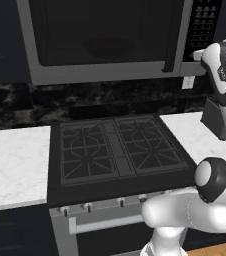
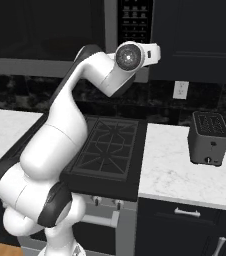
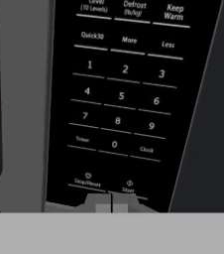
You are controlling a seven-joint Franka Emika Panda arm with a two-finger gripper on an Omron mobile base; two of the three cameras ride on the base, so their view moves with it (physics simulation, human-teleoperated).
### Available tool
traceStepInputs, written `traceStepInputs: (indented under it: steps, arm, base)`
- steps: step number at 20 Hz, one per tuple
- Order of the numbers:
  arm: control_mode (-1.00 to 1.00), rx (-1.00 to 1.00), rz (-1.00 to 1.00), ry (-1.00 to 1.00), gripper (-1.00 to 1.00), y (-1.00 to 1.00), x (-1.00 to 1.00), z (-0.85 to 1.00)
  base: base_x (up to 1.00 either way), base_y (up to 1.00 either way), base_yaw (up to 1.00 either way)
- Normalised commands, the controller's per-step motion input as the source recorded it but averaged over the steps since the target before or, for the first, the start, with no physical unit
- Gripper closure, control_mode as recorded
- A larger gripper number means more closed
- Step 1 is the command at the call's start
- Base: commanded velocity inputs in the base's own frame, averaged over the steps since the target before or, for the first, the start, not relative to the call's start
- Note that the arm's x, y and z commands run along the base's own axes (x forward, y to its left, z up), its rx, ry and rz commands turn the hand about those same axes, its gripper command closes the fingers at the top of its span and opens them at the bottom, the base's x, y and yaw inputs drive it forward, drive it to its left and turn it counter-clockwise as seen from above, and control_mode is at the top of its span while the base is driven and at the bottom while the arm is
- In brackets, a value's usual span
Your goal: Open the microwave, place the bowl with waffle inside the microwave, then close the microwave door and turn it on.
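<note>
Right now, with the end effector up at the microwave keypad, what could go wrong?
1. The end effector sits between Stop/Reset and Start; a small drift could press the wrong key.
2. Bowl is only a dim shape behind the microwave door; its contents can't be confirmed.

Left base view: behind the arm, looking forward and down over the stove (image 1: 117,150), microwave (image 1: 110,40) above. Right base view: same stove and microwave from the other side, adding the toaster (image 2: 209,138). Hand view: very close, at a slant to the button panel (image 3: 121,99).
</note>
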Motion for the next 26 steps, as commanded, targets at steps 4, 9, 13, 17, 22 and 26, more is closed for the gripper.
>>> traceStepInputs:
  steps: [4, 9, 13, 17, 22, 26]
  arm:
    - [-1.00, 0.00, 0.00, 0.00, 1.00, -0.03, 0.24, -0.11]
    - [-1.00, 0.00, 0.00, 0.00, 1.00, -0.05, 0.29, -0.12]
    - [-1.00, 0.01, 0.00, -0.01, 1.00, -0.16, 0.34, -0.14]
    - [-1.00, 0.01, 0.01, 0.00, 1.00, -0.11, 0.83, -0.35]
    - [-1.00, 0.00, 0.00, 0.00, 1.00, 0.00, 0.97, -0.50]
    - [-1.00, 0.00, 0.01, -0.03, 1.00, 0.00, -0.16, -0.10]
  base:
    - [0.00, 0.00, 0.00]
    - [0.00, 0.00, 0.00]
    - [0.00, 0.00, 0.00]
    - [0.00, 0.00, 0.00]
    - [0.00, 0.00, 0.00]
    - [0.00, 0.00, 0.00]
